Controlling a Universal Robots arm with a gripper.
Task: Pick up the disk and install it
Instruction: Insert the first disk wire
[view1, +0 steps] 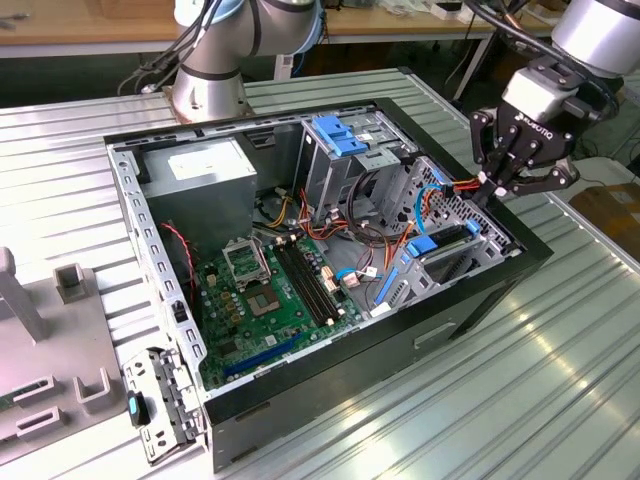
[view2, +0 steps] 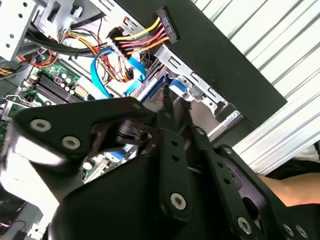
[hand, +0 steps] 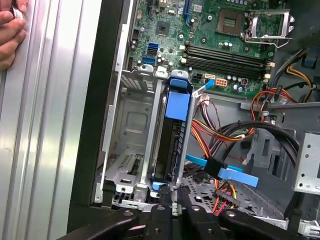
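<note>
On the ribbed metal worktop (view1: 560, 340) an open computer case (view1: 300, 395) lies on its side; going from the exterior view's left, a grey plastic fixture (view1: 45, 350) sits at the worktop's edge, just apart from the case; inside the case, a grey power supply (view1: 205, 172) with a white sticker fills the far corner on that side; the green motherboard (view1: 270, 290) covers the floor beside it, with an empty processor socket (view1: 245, 262) and memory slots (view1: 300, 280); further along, a metal drive cage topped by a blue latch plate (view1: 345, 135) stands at the far wall; red, orange and yellow cables (view1: 375, 245) trail between that cage and the next bay.

The disk (view1: 437, 242) stands on edge in the metal bay at the case's wall on the exterior view's right; in the first wrist view its dark body (hand: 170, 150) and blue carrier rail (hand: 178, 105) sit down between the bay's plates, beside an empty slot (hand: 127, 130).

The gripper (view1: 487, 188) hangs over that wall, claw narrow, tips nearly together at the case's rim, apart from the disk.

A person's hand (hand: 10, 30) rests on the worktop outside the case.
</note>
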